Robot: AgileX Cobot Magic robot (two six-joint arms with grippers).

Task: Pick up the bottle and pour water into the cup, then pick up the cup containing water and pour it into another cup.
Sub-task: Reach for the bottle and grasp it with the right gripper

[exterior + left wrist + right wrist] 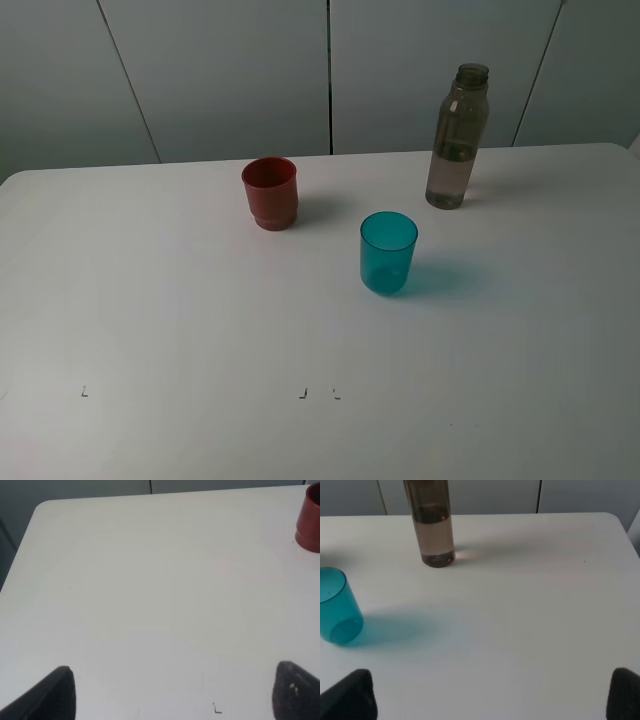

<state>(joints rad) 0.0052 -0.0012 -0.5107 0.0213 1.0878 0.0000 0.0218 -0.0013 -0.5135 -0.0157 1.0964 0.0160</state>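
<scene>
Two sets of fingers, my left fingers [55,695] and my right fingers [351,695], stood wide open and empty. The bottle [458,140] stood upright at the far right of the table [150,330], beyond the teal cup [388,252], so I judged the right ones nearer.
</scene>
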